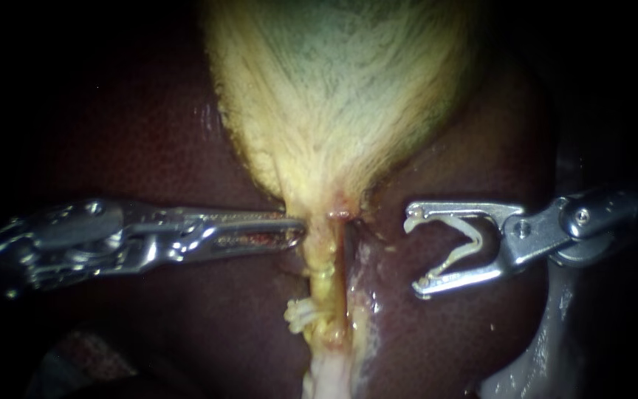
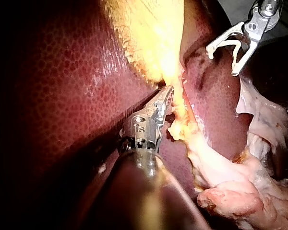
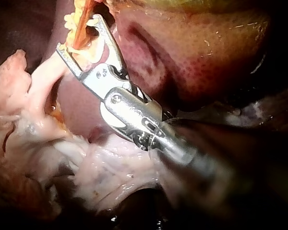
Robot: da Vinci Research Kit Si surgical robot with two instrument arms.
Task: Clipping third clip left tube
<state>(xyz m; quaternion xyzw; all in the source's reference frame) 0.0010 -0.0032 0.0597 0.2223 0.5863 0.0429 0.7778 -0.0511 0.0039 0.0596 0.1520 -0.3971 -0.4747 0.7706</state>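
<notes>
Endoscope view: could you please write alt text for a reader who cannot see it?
The right instrument carries an open white clip in its spread jaws, clear of the tube below the yellow gallbladder. The left instrument reaches the gallbladder's neck; dark liver surrounds them.

Left instrument [image 1: 298, 230] level, clamped on gallbladder [image 1: 334, 96]; right instrument [image 1: 415, 253] level, spread wide, gripping clip [image 1: 459, 240].

The gallbladder [image 1: 341, 96] hangs yellow-green and fuzzy-surfaced, tapering to a narrow neck. Dark red-brown liver [image 1: 134, 148] lies on both sides of it, wet and glistening. Ragged pale tissue [image 2: 240, 191] – pinkish-white, lumpy – lies against the liver's edge.
</notes>
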